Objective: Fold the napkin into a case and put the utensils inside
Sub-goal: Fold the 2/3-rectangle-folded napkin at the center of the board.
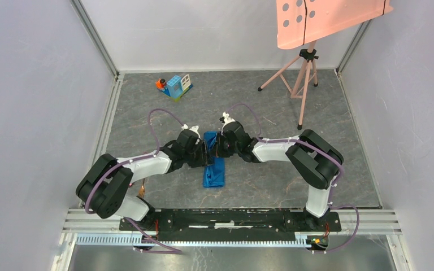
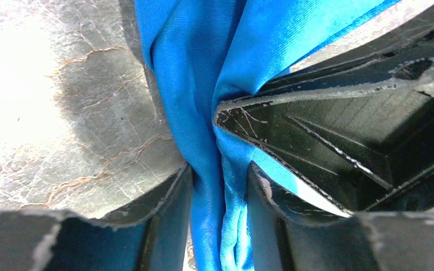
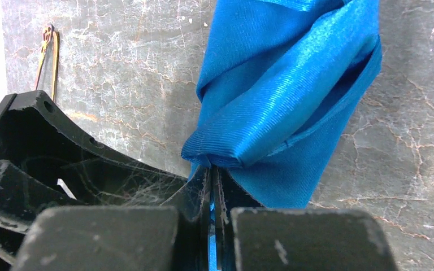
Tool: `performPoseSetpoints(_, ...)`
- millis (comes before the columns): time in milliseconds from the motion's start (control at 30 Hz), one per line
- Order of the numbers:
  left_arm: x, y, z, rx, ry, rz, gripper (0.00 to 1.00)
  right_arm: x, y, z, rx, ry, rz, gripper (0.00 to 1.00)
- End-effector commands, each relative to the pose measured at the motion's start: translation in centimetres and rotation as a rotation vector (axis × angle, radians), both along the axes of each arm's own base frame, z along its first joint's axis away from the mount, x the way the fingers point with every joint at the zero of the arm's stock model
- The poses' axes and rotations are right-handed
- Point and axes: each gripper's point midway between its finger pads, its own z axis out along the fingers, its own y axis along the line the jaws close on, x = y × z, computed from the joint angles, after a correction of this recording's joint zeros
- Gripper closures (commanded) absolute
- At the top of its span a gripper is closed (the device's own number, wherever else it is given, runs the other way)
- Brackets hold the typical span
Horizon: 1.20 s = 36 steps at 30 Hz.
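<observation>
From above: mid-way across the grey marbled table (image 1: 260, 186), a bright blue, soft, wrinkled cloth napkin (image 1: 214, 175), gathered into a narrow strip running away from the arm bases. Meeting over its far half, one from each side, the black two-finger left gripper (image 1: 204, 153) and the black two-finger right gripper (image 1: 219, 148). Beside the left arm's base, well apart from the napkin, a thin golden-copper metal utensil (image 1: 142, 190); fork or spoon, cannot tell. Near the far edge, a small blue-and-white toy block house (image 1: 177, 86). To its right, a pink tripod (image 1: 299, 84) carrying a pink perforated board (image 1: 328, 20).

Left wrist: napkin (image 2: 198, 113) bunched into lengthwise folds, passing between the fingers (image 2: 166, 209) of the left gripper (image 2: 219, 192) and touching both. Jaws part-way apart; clamped or merely flanking, cannot tell. From the right, the right gripper (image 2: 229, 118) pressing its tip into the cloth.

Right wrist: right gripper (image 3: 213, 180) closed tight on a folded edge of the napkin (image 3: 282, 101), the rest rising up the frame as a loose roll. Top left, on the table (image 3: 118, 73), the utensil (image 3: 48, 51), well apart from the cloth.
</observation>
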Motion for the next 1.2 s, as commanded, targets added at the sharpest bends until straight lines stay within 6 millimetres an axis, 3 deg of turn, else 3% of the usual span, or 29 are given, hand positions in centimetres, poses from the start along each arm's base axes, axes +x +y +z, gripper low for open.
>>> performPoseSetpoints(0,-0.5,1.9,-2.2,0.146,0.028,0.010,0.56,1.1,1.1,1.6,0.050,-0.039,-0.018,1.00)
performPoseSetpoints(100,-0.4,2.5,-2.2,0.171,0.020,0.026,0.61,1.0,1.0,1.8,0.039,-0.046,-0.001,0.94)
performPoseSetpoints(233,-0.6,2.8,-2.4,0.187,0.028,0.017,0.67,0.6,0.4,2.8,0.047,-0.068,0.076,0.65)
performPoseSetpoints(367,-0.7,2.9,-2.8,0.195,0.036,0.014,0.72,-0.2,-1.7,4.9,0.079,-0.124,0.135,0.45)
performPoseSetpoints(433,-0.8,2.9,-2.8,0.193,0.039,0.012,0.74,-1.2,-2.5,6.0,0.140,-0.146,0.181,0.40)
performPoseSetpoints(533,-0.9,2.5,-2.7,0.164,0.047,-0.002,0.76,-3.3,-3.2,6.1,0.191,-0.142,0.266,0.35)
performPoseSetpoints(667,-1.0,1.8,-2.6,0.083,0.075,-0.002,0.78,-6.5,-2.5,5.5,0.281,-0.112,0.372,0.38)
performPoseSetpoints(800,-1.0,1.3,-2.8,0.054,0.089,-0.002,0.79,-8.6,-1.7,5.1,0.316,-0.096,0.425,0.48)
performPoseSetpoints(1033,-1.5,1.1,-3.3,0.026,0.124,0.009,0.81,-10.1,-1.1,3.6,0.319,-0.061,0.455,0.61)
performPoseSetpoints(1167,-1.1,1.1,-2.5,0.020,0.104,0.013,0.81,-10.4,-2.1,0.6,0.250,-0.007,0.426,0.67)
